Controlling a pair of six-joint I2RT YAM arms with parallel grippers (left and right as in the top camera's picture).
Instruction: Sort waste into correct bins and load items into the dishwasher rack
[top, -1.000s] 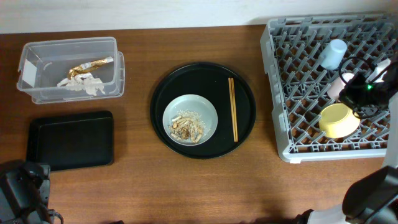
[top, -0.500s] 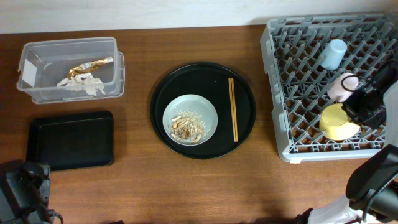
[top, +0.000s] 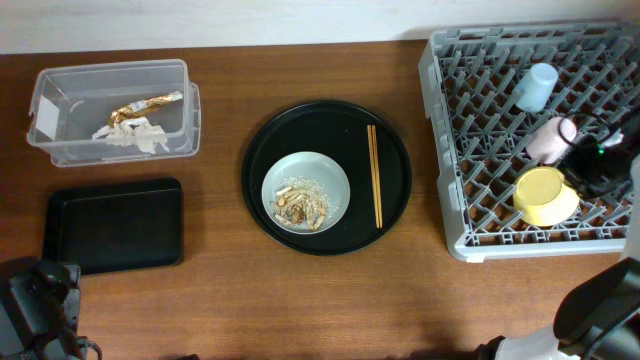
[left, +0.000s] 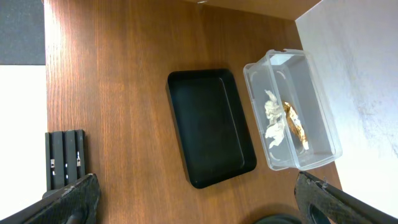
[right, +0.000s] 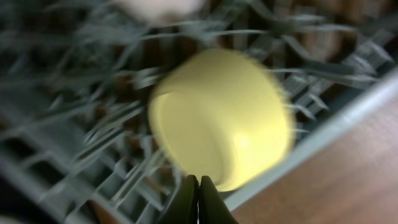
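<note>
Waste in two places. Crumpled white paper (top: 130, 137) and shiny gold-brown wrapper (top: 145, 105) inside the clear tub (top: 110, 66) at the table's far left, wrapper nearer the back wall, paper just in front of it. Beige-brown food scraps (top: 302, 203) with rice-like crumbs heaped on the pale grey plate (top: 305, 162). Plate itself on the round black tray (top: 300, 130) at mid-table, left of a pair of chopsticks (top: 374, 175) laid side by side on the same tray. Shallow black rectangular tray (top: 112, 225) just in front of the tub.

Dishwasher rack (top: 480, 150) at the right end of the wooden table (top: 220, 300), three items among its pegs. Light-blue cup (top: 537, 86) toward the back, pink cup (top: 549, 140) nearer the middle, yellow bowl (top: 545, 194) tipped over close to the front wall (blurred in the right wrist view, so no telling which face points at the camera).

Right gripper (right: 198, 193) over the rack, just right of the bowl and the pink cup, fingers pressed flat together and gripping nothing. Tips in front of the bowl's lower edge in the wrist view, contact not clear. Left gripper (left: 199, 202) low at the table's near left corner, well apart from tub and tray, fingers spread wide and empty, both bins in sight of its camera.
</note>
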